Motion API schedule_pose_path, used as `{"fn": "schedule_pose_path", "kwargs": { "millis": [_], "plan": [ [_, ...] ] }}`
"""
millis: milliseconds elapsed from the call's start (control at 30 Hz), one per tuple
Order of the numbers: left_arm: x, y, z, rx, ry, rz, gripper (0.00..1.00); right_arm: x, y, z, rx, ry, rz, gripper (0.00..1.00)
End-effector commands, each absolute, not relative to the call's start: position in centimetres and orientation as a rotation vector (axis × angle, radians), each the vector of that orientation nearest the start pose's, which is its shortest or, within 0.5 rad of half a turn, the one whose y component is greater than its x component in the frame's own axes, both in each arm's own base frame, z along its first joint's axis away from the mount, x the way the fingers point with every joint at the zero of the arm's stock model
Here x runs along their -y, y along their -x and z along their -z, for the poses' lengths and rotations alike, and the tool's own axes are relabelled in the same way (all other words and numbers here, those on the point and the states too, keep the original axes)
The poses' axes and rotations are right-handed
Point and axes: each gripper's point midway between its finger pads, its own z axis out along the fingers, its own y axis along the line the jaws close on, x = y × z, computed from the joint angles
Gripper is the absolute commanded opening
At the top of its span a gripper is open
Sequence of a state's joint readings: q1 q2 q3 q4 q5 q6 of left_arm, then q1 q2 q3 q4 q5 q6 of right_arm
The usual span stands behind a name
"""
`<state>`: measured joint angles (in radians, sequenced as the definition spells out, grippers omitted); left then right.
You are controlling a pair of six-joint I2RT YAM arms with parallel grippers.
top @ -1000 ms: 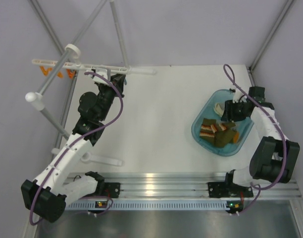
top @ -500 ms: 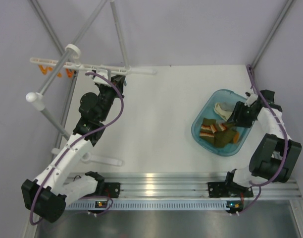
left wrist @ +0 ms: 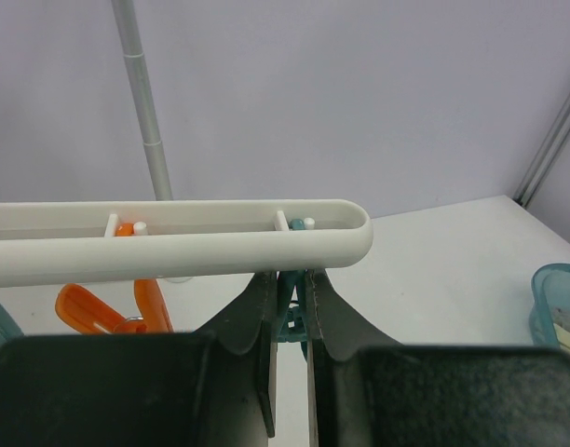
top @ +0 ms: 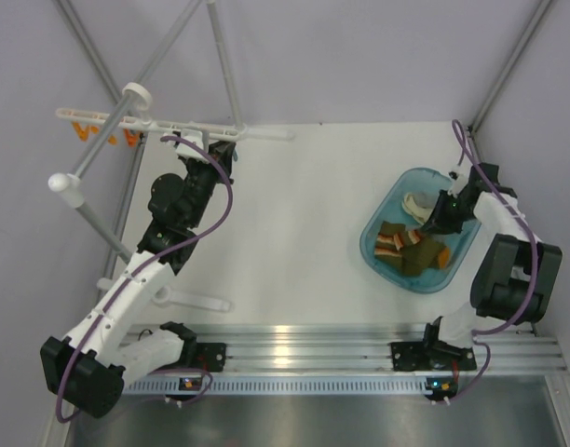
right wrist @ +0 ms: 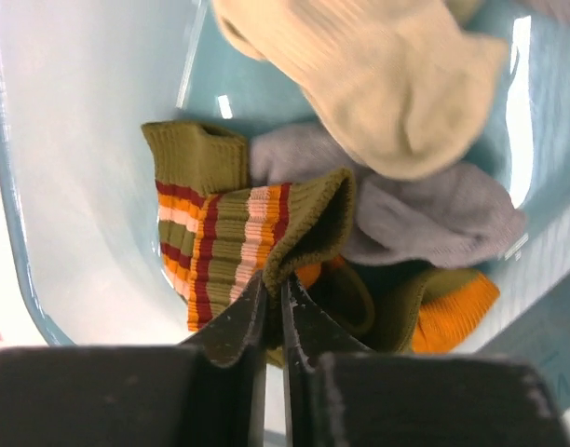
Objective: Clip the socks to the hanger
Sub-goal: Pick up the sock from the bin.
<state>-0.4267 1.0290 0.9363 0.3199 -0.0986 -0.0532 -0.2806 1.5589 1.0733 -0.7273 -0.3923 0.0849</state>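
The right gripper [right wrist: 271, 284] pinches the cuff of the striped sock [right wrist: 231, 244] inside the tub [right wrist: 71, 186]. A cream sock [right wrist: 378, 74] lies at one o'clock, a grey sock [right wrist: 425, 214] at three.

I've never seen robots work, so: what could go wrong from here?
The right jaws pinch only the cuff edge of the striped sock, so it might slip out on lifting. The grey sock lies against it and could get dragged from the tub. The left jaws squeeze a teal clip under the hanger; that small clip could pop free.
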Motion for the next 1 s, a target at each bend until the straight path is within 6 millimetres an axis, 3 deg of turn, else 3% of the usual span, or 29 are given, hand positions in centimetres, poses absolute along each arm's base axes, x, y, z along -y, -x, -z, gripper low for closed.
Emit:
{"fn": "schedule_pose_path", "kwargs": {
  "millis": [0, 133, 167, 233, 267, 333, 367, 533, 633, 733, 767, 900, 967],
  "plan": [
    [14.1, -35.0, -40.9, -1.291, -0.159, 0.338, 0.00, 0.9, -34.2, -11.0, -2.584, -0.249, -0.459, 0.00],
    [14.2, -35.0, -41.1, -1.297, -0.150, 0.352, 0.00, -0.3, -35.6, -15.0, -2.431, -0.019, -0.494, 0.00],
    [14.3, -34.9, -41.3, -1.296, -0.148, 0.363, 0.00, -0.8, -36.0, -17.4, -2.354, 0.056, -0.510, 0.00],
    [14.4, -34.8, -41.5, -1.293, -0.147, 0.372, 0.00, -0.8, -36.4, -19.7, -2.280, 0.182, -0.470, 0.00],
    [14.4, -34.8, -41.6, -1.292, -0.146, 0.380, 0.00, -0.8, -36.8, -22.3, -2.218, 0.229, -0.451, 0.00],
    [14.5, -34.6, -41.8, -1.292, -0.148, 0.385, 0.00, -0.7, -36.5, -23.8, -2.204, 0.297, -0.419, 0.00],
    [14.5, -34.6, -41.8, -1.294, -0.150, 0.388, 0.00, -0.7, -36.6, -25.4, -2.176, 0.324, -0.401, 0.00],
    [14.4, -34.3, -42.0, -1.288, -0.148, 0.387, 0.00, -0.8, -35.4, -27.2, -2.171, 0.406, -0.380, 0.00],
    [14.3, -34.2, -42.1, -1.284, -0.143, 0.393, 0.00, -1.0, -35.5, -29.5, -2.077, 0.463, -0.345, 0.00],
    [14.4, -34.0, -42.4, -1.280, -0.142, 0.403, 0.00, -1.8, -35.9, -34.2, -1.929, 0.527, -0.320, 0.00],
    [14.4, -34.0, -42.3, -1.289, -0.142, 0.407, 0.00, -2.3, -36.1, -37.0, -1.848, 0.560, -0.323, 0.00],
    [14.5, -33.8, -42.6, -1.284, -0.140, 0.422, 0.00, -4.5, -36.2, -43.8, -1.629, 0.654, -0.357, 0.00],
    [14.5, -33.8, -42.7, -1.284, -0.138, 0.424, 0.00, -6.3, -36.1, -45.8, -1.534, 0.731, -0.379, 0.00]
  ]
}}
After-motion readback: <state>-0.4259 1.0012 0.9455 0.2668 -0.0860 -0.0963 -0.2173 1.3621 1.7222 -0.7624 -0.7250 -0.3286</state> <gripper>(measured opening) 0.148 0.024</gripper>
